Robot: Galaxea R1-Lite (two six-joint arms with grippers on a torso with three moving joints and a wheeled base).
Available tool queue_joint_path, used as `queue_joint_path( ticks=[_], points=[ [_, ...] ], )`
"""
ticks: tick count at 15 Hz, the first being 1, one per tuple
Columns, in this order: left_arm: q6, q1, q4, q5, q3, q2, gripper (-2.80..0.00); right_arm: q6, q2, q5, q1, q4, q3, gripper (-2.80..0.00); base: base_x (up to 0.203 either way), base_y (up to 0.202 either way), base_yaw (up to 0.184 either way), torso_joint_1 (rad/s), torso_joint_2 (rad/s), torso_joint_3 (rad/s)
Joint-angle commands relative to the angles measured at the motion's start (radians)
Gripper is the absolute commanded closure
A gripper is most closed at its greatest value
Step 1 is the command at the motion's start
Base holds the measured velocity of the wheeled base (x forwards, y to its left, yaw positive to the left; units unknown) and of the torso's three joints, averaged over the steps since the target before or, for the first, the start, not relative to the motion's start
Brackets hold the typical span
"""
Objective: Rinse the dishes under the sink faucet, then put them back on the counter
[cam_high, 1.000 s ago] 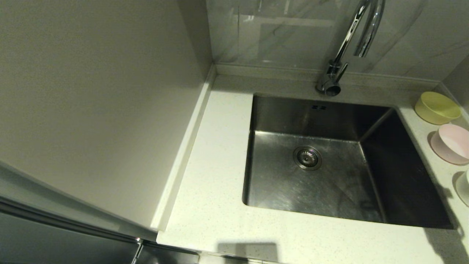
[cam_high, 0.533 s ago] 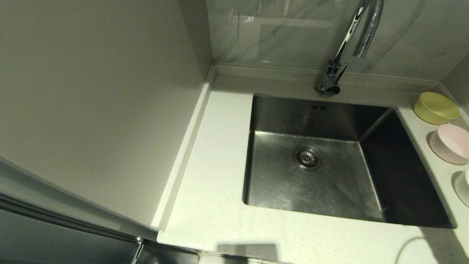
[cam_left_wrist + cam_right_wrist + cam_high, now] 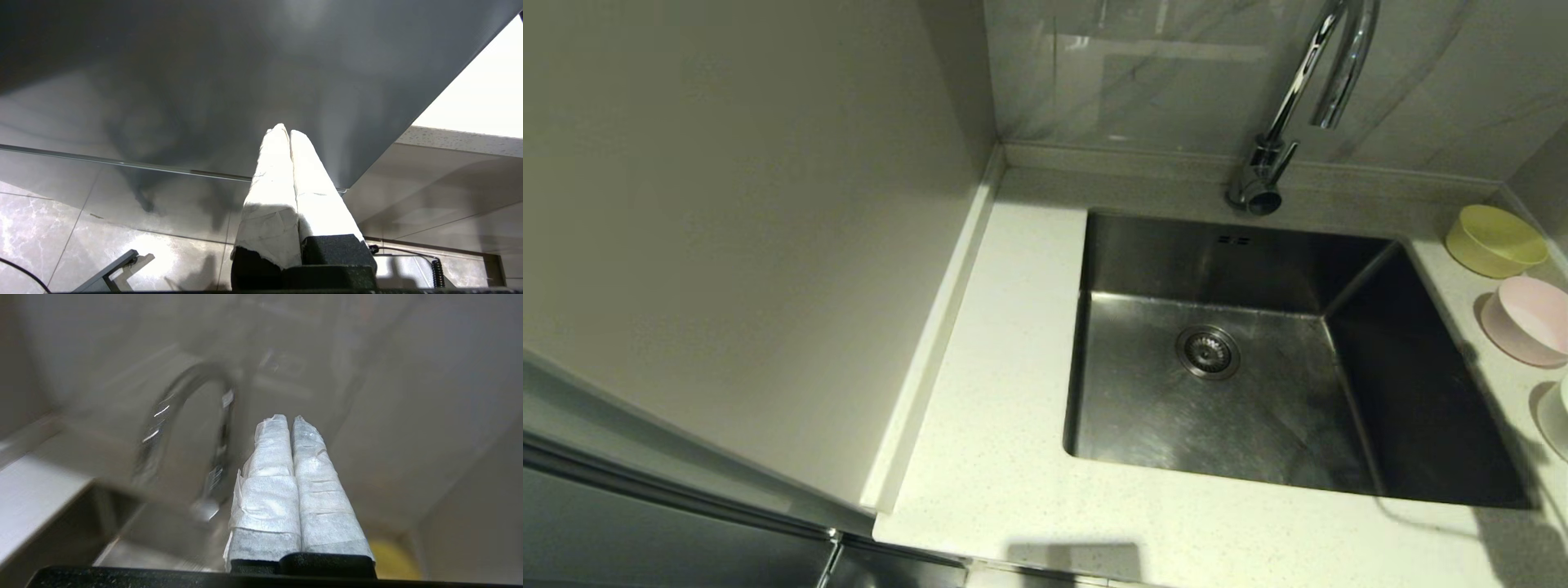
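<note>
We note the right gripper pinched fully together, holding nothing, near the faucet; a blind swing could strike it.

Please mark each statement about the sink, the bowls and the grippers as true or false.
1. The sink holds one bowl. False: it holds no bowl.
2. The yellow-green bowl stands on the counter, farther back than the pink bowl. True.
3. The right gripper holds the pink bowl. False: its fingers are shut on nothing.
4. The left gripper is shut. True.
5. Water runs from the faucet. False: no stream shows.
</note>
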Motion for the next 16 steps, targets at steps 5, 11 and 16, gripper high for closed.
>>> queue_joint_path(
  ticks=[5,11,16],
  points=[
    [-0.001,0.0,-0.001,0.0,0.0,-0.002,0.0,-0.074,0.385,-0.132,0.126,0.153,-0.441,0.0,0.0,0.0,0.0,0.0,0.0,0.0],
    [-0.001,0.0,-0.001,0.0,0.0,-0.002,0.0,-0.168,0.404,-0.337,0.285,0.417,-0.571,0.0,0.0,0.0,0.0,0.0,0.0,0.0],
    [-0.001,0.0,-0.001,0.0,0.0,-0.002,0.0,-0.172,0.434,-0.394,0.383,0.421,-0.569,0.0,0.0,0.0,0.0,0.0,0.0,0.0]
  ],
)
